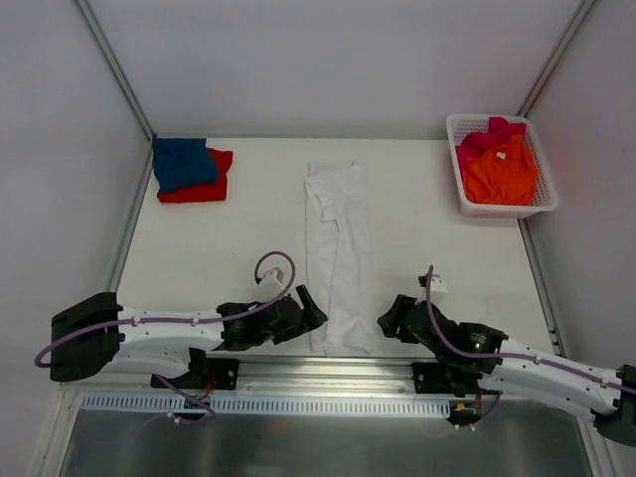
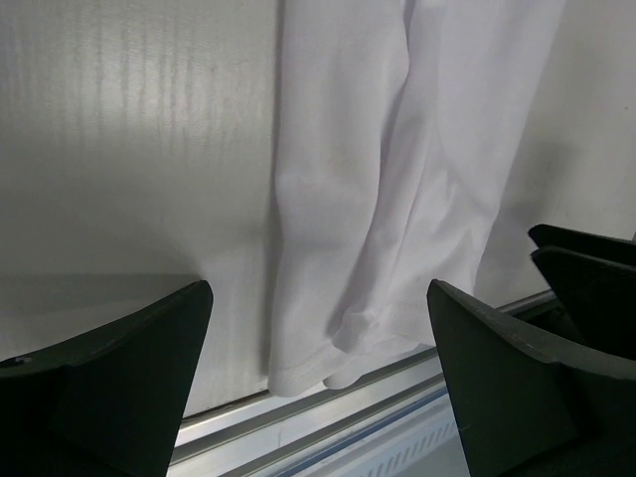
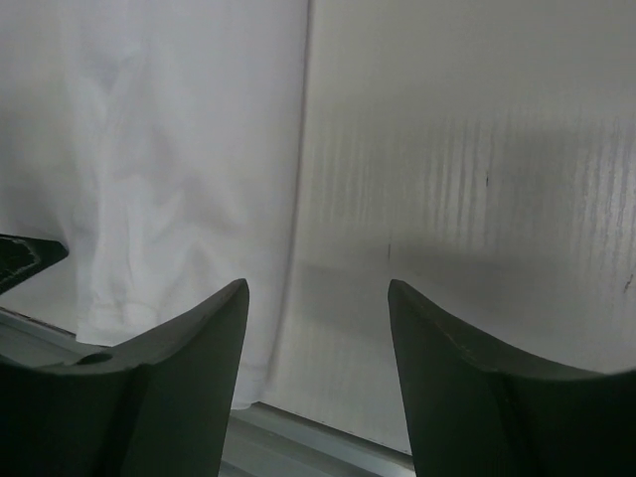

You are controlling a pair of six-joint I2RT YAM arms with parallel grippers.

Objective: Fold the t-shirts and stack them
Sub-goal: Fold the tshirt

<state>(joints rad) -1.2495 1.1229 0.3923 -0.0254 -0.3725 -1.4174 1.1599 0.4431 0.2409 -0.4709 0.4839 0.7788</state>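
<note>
blue tee (image 1: 184, 162) lies folded on the red tee (image 1: 209, 191), far ahead & left of the left tool (image 1: 314, 310); prob the stack sits there to stay out of the work area. left tool: jaws wide, empty, just beside the near-left corner of the white tee (image 1: 338, 248). white tee is a long narrow strip on the table (image 1: 248, 229), btw both tools so each can take a hem corner. right tool (image 1: 388, 320): jaws apart, empty, just right of the hem. orange tee (image 1: 502, 174) & pink tee (image 1: 487, 134) wait unfolded in the basket (image 1: 507, 210), far ahead-right of the right tool.
</note>
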